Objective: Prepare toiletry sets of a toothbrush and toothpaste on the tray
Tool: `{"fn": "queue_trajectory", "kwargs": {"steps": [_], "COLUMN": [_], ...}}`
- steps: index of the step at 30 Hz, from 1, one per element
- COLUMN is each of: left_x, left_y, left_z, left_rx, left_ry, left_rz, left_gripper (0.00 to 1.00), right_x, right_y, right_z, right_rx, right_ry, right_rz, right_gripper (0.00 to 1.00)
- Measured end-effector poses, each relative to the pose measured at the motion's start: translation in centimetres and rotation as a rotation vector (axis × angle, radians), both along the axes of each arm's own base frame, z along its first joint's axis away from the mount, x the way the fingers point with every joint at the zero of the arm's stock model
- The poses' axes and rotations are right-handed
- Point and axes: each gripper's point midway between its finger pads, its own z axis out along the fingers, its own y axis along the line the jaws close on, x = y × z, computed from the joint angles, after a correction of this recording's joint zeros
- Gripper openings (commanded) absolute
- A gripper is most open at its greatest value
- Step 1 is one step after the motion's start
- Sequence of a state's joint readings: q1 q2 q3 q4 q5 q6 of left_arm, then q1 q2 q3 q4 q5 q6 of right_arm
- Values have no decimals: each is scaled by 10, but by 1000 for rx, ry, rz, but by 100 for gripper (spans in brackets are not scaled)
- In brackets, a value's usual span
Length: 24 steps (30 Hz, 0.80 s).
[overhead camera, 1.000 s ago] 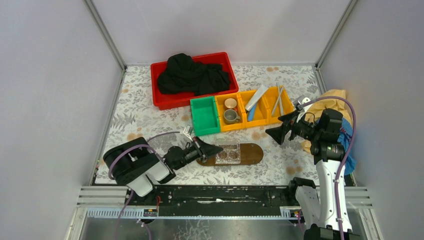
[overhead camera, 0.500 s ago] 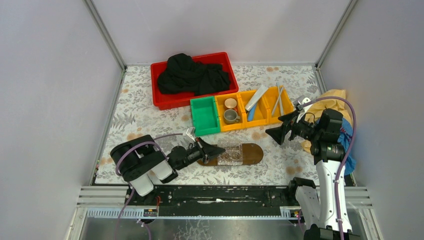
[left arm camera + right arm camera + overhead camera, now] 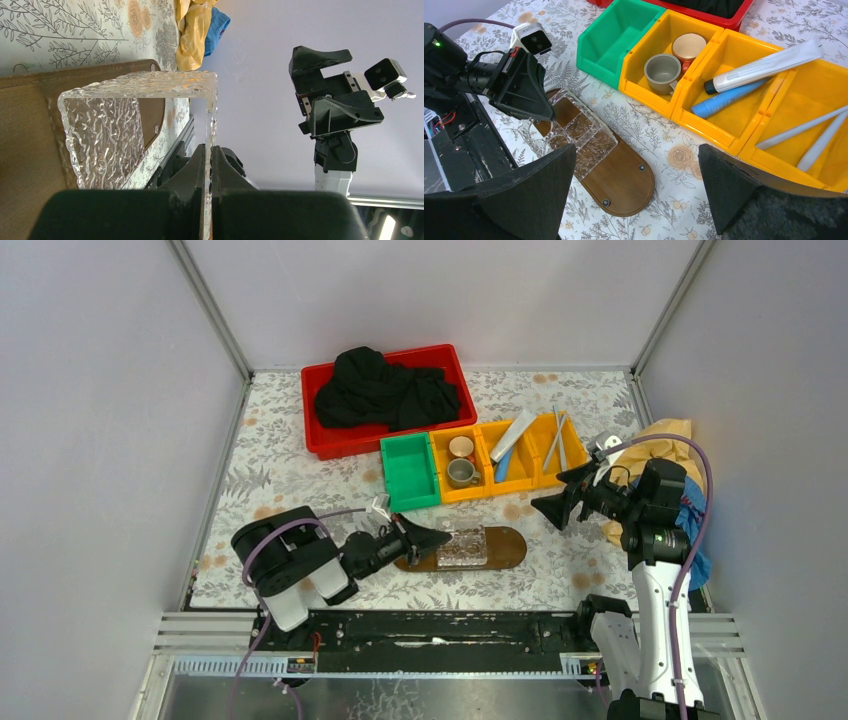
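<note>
The dark-brown wooden tray (image 3: pixel 506 549) (image 3: pixel 624 175) (image 3: pixel 30 150) lies near the front of the table. A clear ribbed plastic box (image 3: pixel 463 543) (image 3: pixel 581 135) (image 3: pixel 115 125) stands tilted over its left half. My left gripper (image 3: pixel 438 538) (image 3: pixel 210 150) is shut on one thin wall of that box. A silvery-white toothpaste tube (image 3: pixel 764 65) (image 3: pixel 515 430) and a blue one (image 3: pixel 724 100) lie in a yellow bin. Two pale toothbrush sticks (image 3: pixel 799 129) (image 3: pixel 556 443) lie in the bin to its right. My right gripper (image 3: pixel 552 508) (image 3: pixel 636 150) hangs open above the table, behind and to the right of the tray's right end, holding nothing.
A green bin (image 3: pixel 408 472) and a yellow bin with two cups (image 3: pixel 663 70) adjoin the toiletry bins. A red tray with black cloth (image 3: pixel 385 390) sits at the back. Yellow and blue cloth (image 3: pixel 668 445) lies by the right wall.
My left arm has swung a little to the right with the clear box in its grip, and the box has tipped on the tray. The right arm has not moved.
</note>
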<state>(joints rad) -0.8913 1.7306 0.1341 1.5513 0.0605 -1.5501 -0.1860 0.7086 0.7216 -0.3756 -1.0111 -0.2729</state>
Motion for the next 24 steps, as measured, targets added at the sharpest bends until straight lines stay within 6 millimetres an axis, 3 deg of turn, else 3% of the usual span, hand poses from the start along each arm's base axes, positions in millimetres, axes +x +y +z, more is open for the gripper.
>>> {"fn": "queue_trajectory", "kwargs": {"steps": [24], "left_x": [12], "left_y": [-2], "left_z": [-2], "left_rx": [-19], "left_ry": [31], "left_rz": [-26], "left_gripper": [10], "right_x": [-1], "right_y": [0], "right_z": [1], "right_rx": [-9], "right_ry": [-16], "right_rz": [2], "right_gripper": [99]}}
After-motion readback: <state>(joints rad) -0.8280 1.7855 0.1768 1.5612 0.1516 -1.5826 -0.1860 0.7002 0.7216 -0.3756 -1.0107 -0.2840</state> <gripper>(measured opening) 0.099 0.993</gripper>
